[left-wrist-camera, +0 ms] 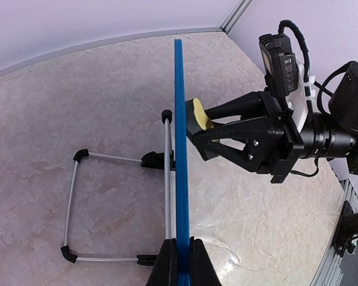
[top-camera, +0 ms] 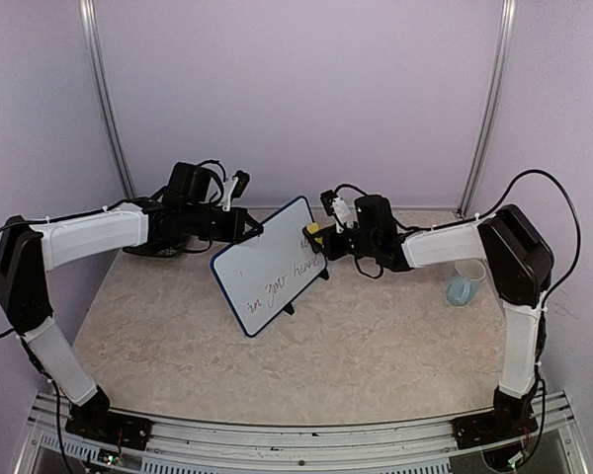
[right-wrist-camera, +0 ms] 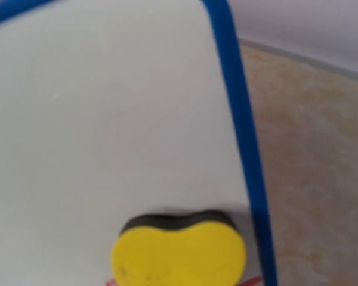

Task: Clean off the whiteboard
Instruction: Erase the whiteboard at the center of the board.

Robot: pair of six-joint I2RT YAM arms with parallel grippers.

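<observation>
Now the sponge point(right-wrist-camera: 179, 256) is gripped by the right tool point(top-camera: 321, 240) against the whiteboard point(top-camera: 267, 265), whose frame is pinched in the left tool point(top-camera: 249, 229); the writing point(top-camera: 282, 276) lies leftward of the sponge, along the board's length.

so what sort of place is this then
Probably a robot lab test booth: plain lilac partition walls, a left arm and right arm bolted to a metal rail, a small whiteboard on a marble-look table.

There is one worktop point(top-camera: 376, 346), one whiteboard point(top-camera: 267, 267), one yellow sponge point(right-wrist-camera: 179, 256), one wire stand point(left-wrist-camera: 77, 208) and one clear cup point(top-camera: 462, 284). Two robot arms are in view, the left arm point(top-camera: 89, 237) and the right arm point(top-camera: 445, 244). Each has one pincer, two in all: the left pincer point(top-camera: 254, 229) and the right pincer point(top-camera: 322, 241).
</observation>
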